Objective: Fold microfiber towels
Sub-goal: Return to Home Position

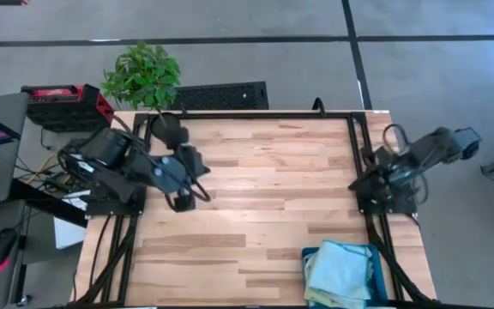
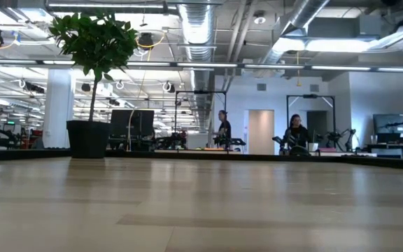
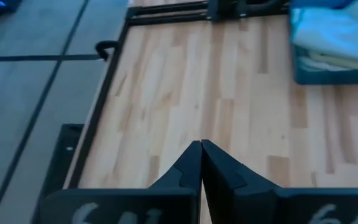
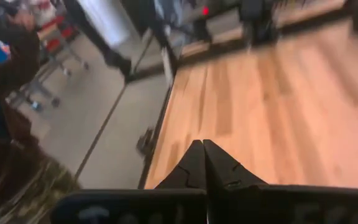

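1. Left tool (image 3: 201,144) is pinched fully together, holding nothing, up over the left side of the desk (image 1: 264,189).
2. Right tool (image 4: 202,143) is the same, closed and empty, by the right edge.
3. Microfiber towels (image 1: 341,270) sit stacked in the teal bin (image 1: 307,256) at a right-side corner, well apart from the left tool and nearer the right one.

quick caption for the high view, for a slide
Folded microfiber towels stacked in the teal bin at a table corner near the right arm; the left arm sits folded at the opposite edge.

Overhead and table-level cameras share the table (image 1: 256,189); wrist cameras look forward.
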{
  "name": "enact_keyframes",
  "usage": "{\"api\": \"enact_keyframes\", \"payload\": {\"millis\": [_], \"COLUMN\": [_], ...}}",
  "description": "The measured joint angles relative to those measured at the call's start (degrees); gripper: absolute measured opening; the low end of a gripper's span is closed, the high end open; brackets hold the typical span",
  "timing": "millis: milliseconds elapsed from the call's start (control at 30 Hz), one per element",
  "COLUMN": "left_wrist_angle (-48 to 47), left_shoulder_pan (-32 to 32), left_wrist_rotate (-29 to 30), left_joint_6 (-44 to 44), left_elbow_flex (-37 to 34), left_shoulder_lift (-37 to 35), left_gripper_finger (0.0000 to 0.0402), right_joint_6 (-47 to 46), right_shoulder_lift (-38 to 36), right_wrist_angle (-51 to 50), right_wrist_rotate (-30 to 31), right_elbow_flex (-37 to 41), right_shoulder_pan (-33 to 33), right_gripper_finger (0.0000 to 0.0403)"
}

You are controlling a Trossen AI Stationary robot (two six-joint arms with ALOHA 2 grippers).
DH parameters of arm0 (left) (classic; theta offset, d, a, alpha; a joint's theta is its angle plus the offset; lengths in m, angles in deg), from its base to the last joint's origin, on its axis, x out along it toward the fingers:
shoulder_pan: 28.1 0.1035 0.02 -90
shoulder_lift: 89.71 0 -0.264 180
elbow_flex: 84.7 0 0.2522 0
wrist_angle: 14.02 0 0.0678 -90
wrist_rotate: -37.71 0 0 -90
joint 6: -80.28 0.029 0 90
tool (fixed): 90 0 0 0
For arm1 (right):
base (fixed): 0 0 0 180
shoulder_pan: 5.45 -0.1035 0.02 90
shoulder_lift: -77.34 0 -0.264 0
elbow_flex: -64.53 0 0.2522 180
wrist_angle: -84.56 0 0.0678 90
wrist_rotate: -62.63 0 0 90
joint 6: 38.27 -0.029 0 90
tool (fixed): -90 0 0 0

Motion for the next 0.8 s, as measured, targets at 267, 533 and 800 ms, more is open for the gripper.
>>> {"api": "enact_keyframes", "payload": {"millis": [267,533,800], "left_wrist_angle": [4.48,33.29,55.33], "left_shoulder_pan": [3.48,3.74,3.74], "left_wrist_rotate": [3.82,3.58,4.73], "left_joint_6": [-6.12,-6.63,-4.2], "left_elbow_flex": [-18.71,-50.36,-75.18], "left_shoulder_lift": [-13.69,-34.62,-51.78], "left_gripper_finger": [0.0,0.0,0.0], "right_joint_6": [4.29,4.91,10.7], "right_shoulder_lift": [-12.75,-18.95,-21.95], "right_wrist_angle": [-0.7,0.48,10.3], "right_wrist_rotate": [-0.13,0.02,-0.02], "right_elbow_flex": [-0.02,4.16,13.59], "right_shoulder_pan": [4.35,4.42,4.42], "right_gripper_finger": [0.0003,0.0003,0.0005]}}
